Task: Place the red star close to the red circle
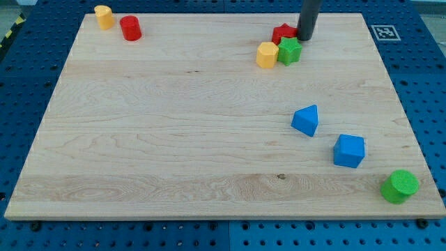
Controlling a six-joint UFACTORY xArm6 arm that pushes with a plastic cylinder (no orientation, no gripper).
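The red star lies near the view's top, right of centre, partly hidden behind a green star and touching it. A yellow hexagon sits just left of the green star. The red circle stands at the view's top left, far from the red star. My tip is a dark rod that comes down right beside the red star's right side, touching or almost touching it.
A yellow cylinder-like block stands just left of the red circle. A blue triangle-like block and a blue cube lie at the right. A green circle sits at the board's bottom right edge.
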